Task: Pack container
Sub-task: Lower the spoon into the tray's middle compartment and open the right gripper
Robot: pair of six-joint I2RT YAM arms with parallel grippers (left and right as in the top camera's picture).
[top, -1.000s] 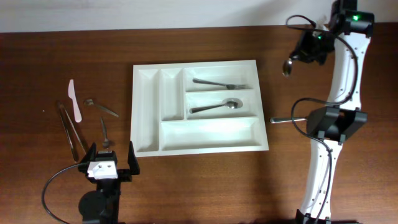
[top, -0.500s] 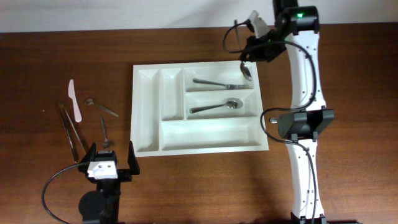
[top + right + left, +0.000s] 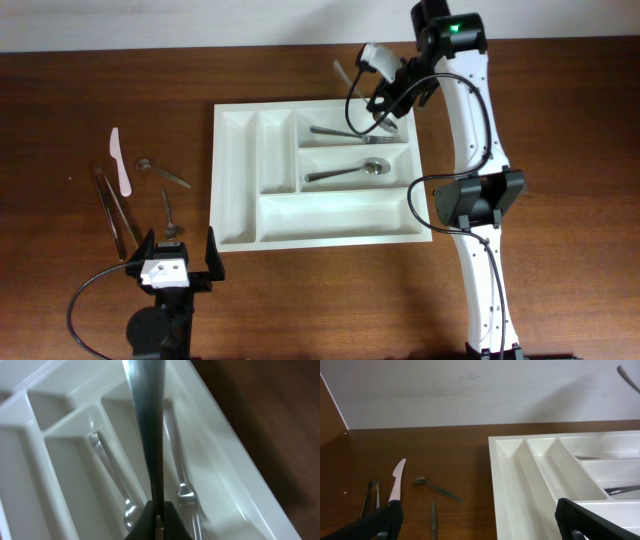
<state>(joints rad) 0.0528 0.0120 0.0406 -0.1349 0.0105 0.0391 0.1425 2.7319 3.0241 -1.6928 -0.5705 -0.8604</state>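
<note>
dark wooden table [image 3: 300, 300], white wall behind. the container [image 3: 330, 212] lies flat at table centre. a fork [image 3: 355, 134] occupies its top long compartment and a spoon [image 3: 350, 171] the middle one. the right gripper [image 3: 388, 98] is clenched on the handle of a metal utensil [image 3: 145, 420], above the container's top-right corner. step in hand: carry to placement. next move: lower into a suitable compartment, then release. the left gripper [image 3: 180, 245] rests released, near loose cutlery [image 3: 165, 180].
</note>
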